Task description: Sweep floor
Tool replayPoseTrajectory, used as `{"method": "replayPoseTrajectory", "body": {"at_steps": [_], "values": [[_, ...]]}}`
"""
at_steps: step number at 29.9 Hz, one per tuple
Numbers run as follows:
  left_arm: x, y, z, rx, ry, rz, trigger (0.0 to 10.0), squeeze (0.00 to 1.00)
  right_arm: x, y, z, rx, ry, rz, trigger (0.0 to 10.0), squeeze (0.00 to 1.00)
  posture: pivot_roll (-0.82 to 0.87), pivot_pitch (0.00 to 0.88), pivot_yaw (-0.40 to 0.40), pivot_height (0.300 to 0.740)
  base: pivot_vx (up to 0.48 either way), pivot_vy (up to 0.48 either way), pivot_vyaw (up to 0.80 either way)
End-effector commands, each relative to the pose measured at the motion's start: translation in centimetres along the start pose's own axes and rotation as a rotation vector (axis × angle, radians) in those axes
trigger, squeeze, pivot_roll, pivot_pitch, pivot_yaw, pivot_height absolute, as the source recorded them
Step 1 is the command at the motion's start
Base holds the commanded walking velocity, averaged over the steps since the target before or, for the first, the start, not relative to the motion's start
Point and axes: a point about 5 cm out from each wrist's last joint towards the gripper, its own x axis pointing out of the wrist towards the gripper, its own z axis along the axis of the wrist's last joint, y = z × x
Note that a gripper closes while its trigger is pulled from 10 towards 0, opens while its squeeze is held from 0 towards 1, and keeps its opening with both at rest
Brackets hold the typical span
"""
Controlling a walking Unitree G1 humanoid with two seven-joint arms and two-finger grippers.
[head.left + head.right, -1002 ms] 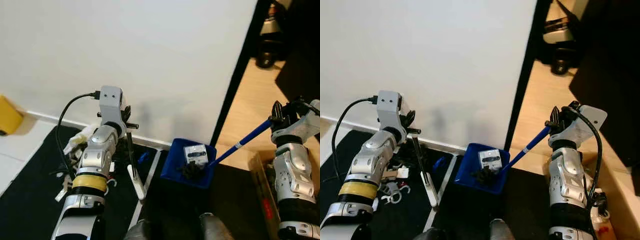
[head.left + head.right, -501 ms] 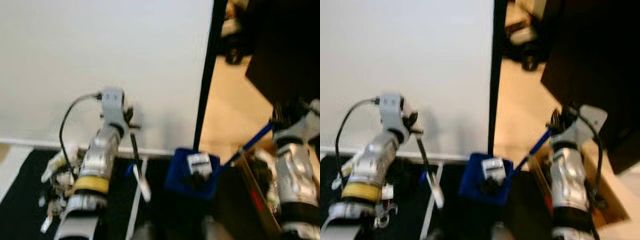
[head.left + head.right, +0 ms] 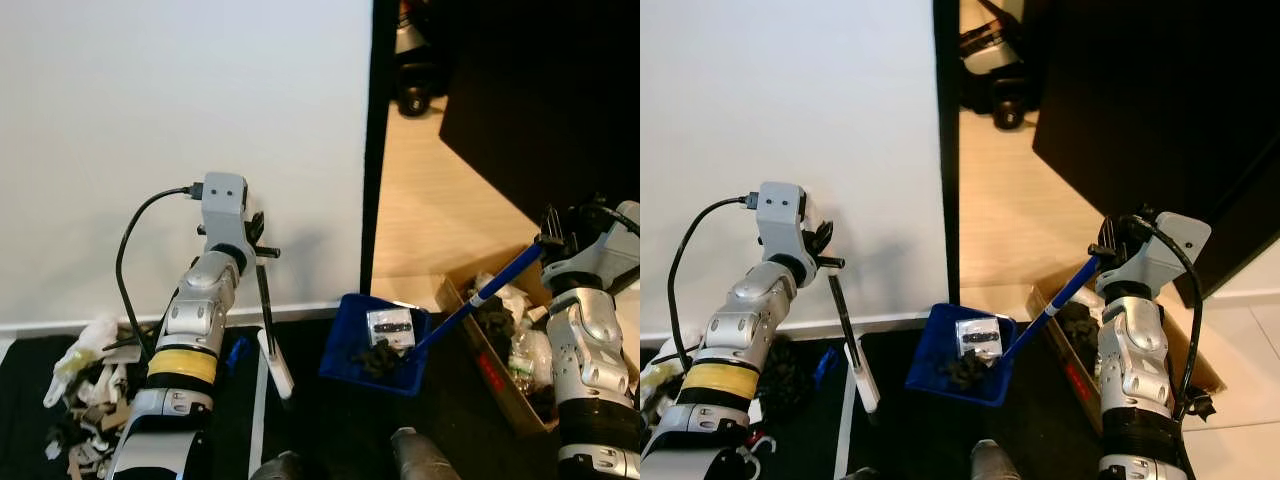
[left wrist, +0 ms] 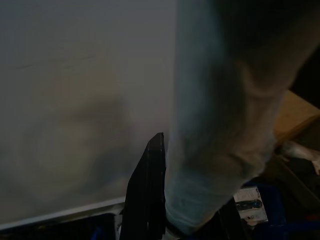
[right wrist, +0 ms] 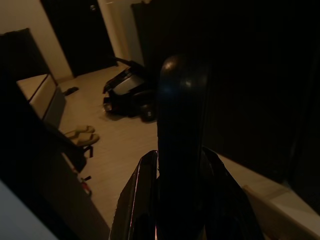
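Note:
My left gripper (image 3: 256,243) is shut on the black stick of a brush (image 3: 266,312), whose white lower end (image 3: 277,367) hangs near the floor by the wall. My right gripper (image 3: 553,236) is shut on the blue handle (image 3: 490,286) of a blue dustpan (image 3: 344,346). The pan is held low between my arms, with dark debris (image 3: 377,357) and a small grey box (image 3: 390,324) in it. In the right wrist view the dark handle end (image 5: 182,145) stands between my fingers.
An open cardboard box (image 3: 497,372) of rubbish sits on the floor right of the dustpan. Loose litter (image 3: 85,400) lies on the black mat at the left. White wall (image 3: 180,120) ahead, black door frame (image 3: 377,150), wooden floor (image 3: 440,210) and a dark cabinet (image 3: 540,90) beyond.
The camera has swung to the right, so the wall edge slid left and the cardboard box came into view. Both grippers keep their hold, and the dustpan stays between the arms.

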Motion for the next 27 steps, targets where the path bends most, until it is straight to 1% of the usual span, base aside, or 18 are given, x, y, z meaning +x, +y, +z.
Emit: {"method": "replayPoseTrajectory", "body": {"at_steps": [1, 27], "values": [[-0.09, 0.16, -0.10, 0.007, -0.005, 0.005, 10.0, 0.00, 0.19, -0.03, 0.59, 0.021, -0.027, -0.006, 10.0, 0.00, 0.05, 0.133, 0.044, 0.740, 0.000, 0.000, -0.45], [-0.04, 0.26, -0.11, 0.007, -0.003, 0.009, 10.0, 0.00, 0.16, 0.04, 0.65, 0.027, -0.029, -0.002, 10.0, 0.00, 0.05, 0.138, 0.045, 0.740, 0.000, 0.000, -0.56]]}}
